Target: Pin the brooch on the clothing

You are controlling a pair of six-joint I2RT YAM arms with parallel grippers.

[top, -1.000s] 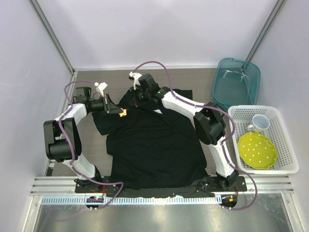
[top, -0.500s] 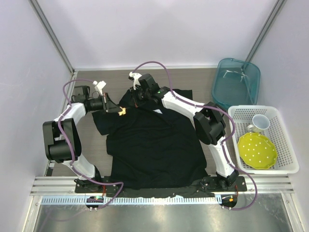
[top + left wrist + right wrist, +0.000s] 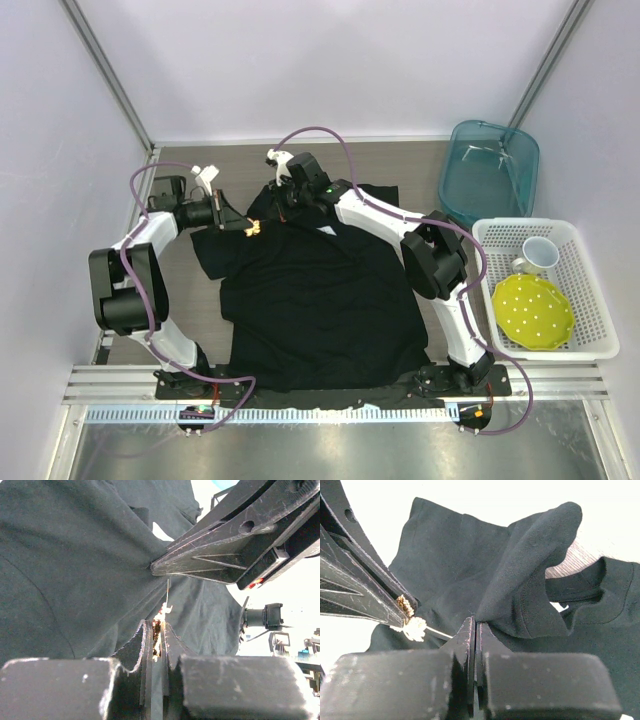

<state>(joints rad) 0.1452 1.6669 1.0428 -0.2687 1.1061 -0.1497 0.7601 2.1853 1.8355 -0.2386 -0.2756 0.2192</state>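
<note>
I could read no text, brand, number or sign in any of my views. The large black short-sleeved T-shirt (image 3: 320,300), lying in the middle of the scene, showed me no print that I could make out.

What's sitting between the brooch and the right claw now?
Only the thin pin of the brooch, pointing at the right claw, shirt behind it; right wrist view shows it.

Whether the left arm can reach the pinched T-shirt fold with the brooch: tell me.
Probably yes. The left tool grips the brooch, its pin aimed at the fold the right tool holds raised; nothing lies between them.
</note>
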